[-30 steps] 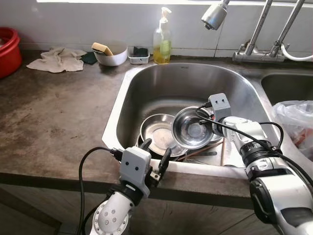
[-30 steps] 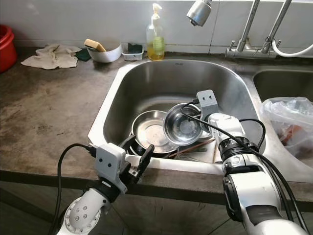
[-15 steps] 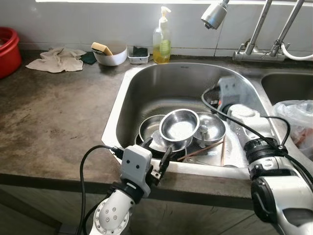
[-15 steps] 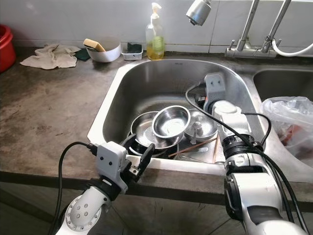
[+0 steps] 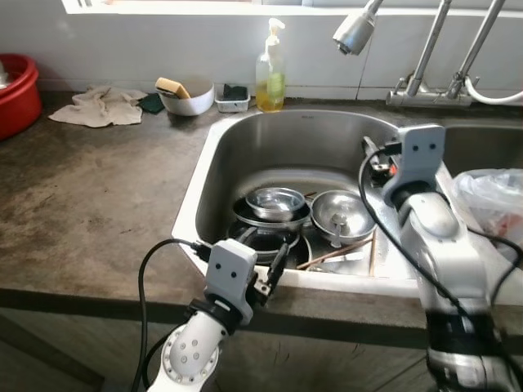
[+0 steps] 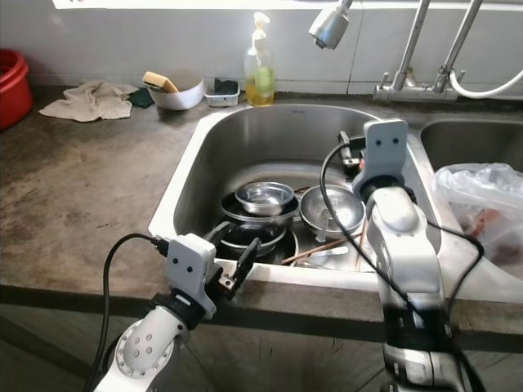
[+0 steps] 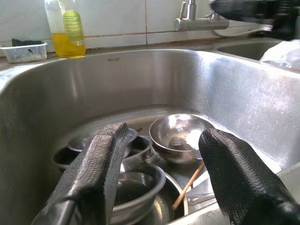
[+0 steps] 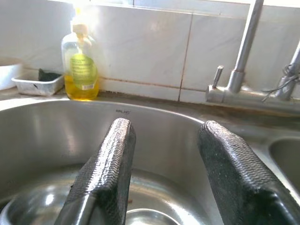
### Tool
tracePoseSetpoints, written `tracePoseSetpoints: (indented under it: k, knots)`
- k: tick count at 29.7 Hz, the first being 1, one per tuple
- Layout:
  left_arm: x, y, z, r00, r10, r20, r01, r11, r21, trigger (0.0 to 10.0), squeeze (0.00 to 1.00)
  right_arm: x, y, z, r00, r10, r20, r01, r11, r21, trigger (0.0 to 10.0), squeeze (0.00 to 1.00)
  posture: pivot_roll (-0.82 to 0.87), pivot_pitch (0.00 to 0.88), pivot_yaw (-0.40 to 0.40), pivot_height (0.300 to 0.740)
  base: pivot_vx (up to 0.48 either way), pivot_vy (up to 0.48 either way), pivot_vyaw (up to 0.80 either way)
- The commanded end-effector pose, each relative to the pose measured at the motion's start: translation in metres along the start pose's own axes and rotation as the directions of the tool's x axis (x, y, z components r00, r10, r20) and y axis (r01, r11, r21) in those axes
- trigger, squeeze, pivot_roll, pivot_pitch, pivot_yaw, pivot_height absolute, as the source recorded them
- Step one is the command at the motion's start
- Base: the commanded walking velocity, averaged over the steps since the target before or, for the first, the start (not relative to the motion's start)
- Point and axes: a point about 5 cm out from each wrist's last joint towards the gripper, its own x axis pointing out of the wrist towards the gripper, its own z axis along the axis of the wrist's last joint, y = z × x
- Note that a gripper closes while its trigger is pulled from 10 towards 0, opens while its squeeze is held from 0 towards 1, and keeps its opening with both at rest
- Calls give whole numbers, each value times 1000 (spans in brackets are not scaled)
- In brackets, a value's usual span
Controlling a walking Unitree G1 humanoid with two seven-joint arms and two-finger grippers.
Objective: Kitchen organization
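Dark, mottled stone forms the bench (image 5: 90, 204), backed by a white tiled wall. At the far left a red basin (image 5: 15, 88) is seen, then a crumpled cloth (image 5: 102, 106), a white bowl (image 5: 188, 95) with a yellow sponge (image 5: 170, 86) in it, a small tray (image 5: 233, 97) and a soap bottle (image 5: 270, 69) of yellow liquid.

Low at the near edge of the steel sink (image 5: 245, 147), the left claw (image 5: 263, 263) is held with its fingers (image 7: 93, 178) spread apart and nothing between them.

Inside the sink, a small steel bowl (image 5: 276, 201) is stacked upright on larger bowls (image 5: 261, 237). Just beside it a second steel bowl (image 5: 343, 216) is seen, with chopsticks (image 5: 339, 250) lying next to it.

A spray head (image 5: 353, 31) hangs above the basin. The right claw (image 6: 350, 157) is raised over the sink's right side, released and empty, its fingers (image 8: 105, 168) parted and pointed toward the back wall. Further right, the tap pipes (image 5: 425, 65) and a plastic bag (image 5: 494, 200) are found.
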Motion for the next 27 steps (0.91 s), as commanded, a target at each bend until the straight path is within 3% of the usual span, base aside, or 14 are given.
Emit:
tracePoseSetpoints:
  k: [1, 5, 11, 21, 27]
  knots:
    - [0, 1, -7, 1000, 6, -30, -6, 1000, -4, 10000, 0, -12, 7, 5, 1000, 6, 27, -7, 1000, 12, 10000, 0, 178, 93, -14, 740, 0, 0, 0]
    - [2, 4, -6, 1000, 16, -18, -16, 1000, -4, 10000, 0, -35, 14, -2, 1000, 10, 18, -11, 1000, 19, 10000, 0, 173, 74, -10, 740, 0, 0, 0]
    - [2, 4, -7, 1000, 12, -16, -12, 1000, -4, 10000, 0, -49, 26, -8, 1000, 15, 4, -15, 999, 49, 10000, 0, 170, 63, -8, 740, 0, 0, 0]
    - [3, 5, -5, 1000, 1, -2, -1, 1000, -4, 10000, 0, -62, 39, -11, 1000, 16, -13, -15, 996, 85, 10000, 0, 171, 41, -7, 740, 0, 325, 800]
    - [4, 5, -4, 1000, -3, 5, 3, 1000, -3, 10000, 0, -60, 40, -5, 1000, 22, 6, -22, 997, 78, 10000, 0, 174, 48, 2, 740, 0, 0, 800]
